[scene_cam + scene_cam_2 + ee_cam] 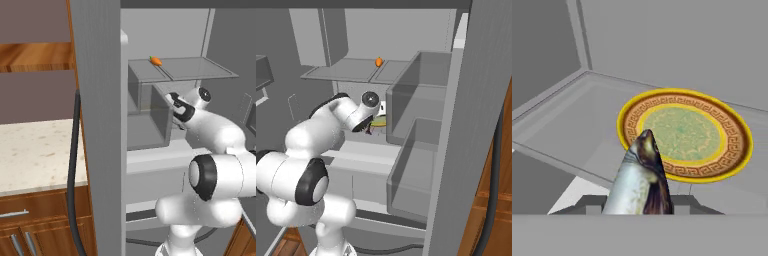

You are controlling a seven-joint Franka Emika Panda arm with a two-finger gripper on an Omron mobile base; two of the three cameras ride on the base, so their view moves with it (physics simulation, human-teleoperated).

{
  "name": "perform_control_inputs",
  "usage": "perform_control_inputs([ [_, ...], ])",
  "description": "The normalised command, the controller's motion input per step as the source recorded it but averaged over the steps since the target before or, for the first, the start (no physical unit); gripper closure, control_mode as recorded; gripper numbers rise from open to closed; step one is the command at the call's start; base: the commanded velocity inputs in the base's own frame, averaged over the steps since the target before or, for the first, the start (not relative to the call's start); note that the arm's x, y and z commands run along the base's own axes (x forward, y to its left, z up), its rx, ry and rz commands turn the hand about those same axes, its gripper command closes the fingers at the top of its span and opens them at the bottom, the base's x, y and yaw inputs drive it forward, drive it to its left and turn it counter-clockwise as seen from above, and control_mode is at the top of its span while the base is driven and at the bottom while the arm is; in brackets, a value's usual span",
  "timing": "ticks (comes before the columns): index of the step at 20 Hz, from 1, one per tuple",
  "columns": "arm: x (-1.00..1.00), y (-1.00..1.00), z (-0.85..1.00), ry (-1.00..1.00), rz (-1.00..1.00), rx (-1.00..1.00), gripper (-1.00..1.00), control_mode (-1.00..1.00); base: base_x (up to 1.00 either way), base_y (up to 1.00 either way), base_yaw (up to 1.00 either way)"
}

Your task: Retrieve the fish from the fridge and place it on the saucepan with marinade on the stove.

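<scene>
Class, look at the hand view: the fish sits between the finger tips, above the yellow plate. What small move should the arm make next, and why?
Probably draw straight back out of the fridge. The fish looks gripped in the gripper and clear of the plate, while the pan and stove lie elsewhere.

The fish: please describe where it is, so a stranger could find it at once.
Look into the open fridge, below the shelf with the small orange carrot. There the gripper holds the fish just over a round yellow plate. It is slim and silver-grey.
</scene>
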Motion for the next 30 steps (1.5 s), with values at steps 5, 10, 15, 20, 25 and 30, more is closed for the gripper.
perform_control_inputs([
  [5,-0.89,0.07,0.57,0.00,0.00,-0.03,1.00,-1.00,0.00,0.00,0.00],
  [10,-0.94,0.05,0.62,0.00,0.00,-0.04,1.00,-1.00,0.00,0.00,0.00],
  [15,-0.99,0.00,0.59,0.00,0.00,-0.02,1.00,-1.00,0.00,0.00,0.00],
  [20,-1.00,0.00,0.46,0.00,0.00,0.00,1.00,-1.00,0.00,0.00,0.00],
  [25,-1.00,0.00,0.42,0.00,0.00,0.00,1.00,-1.00,0.00,0.00,0.00],
  [30,-1.00,0.00,0.32,-0.01,0.00,0.00,1.00,-1.00,0.00,0.00,0.00],
])
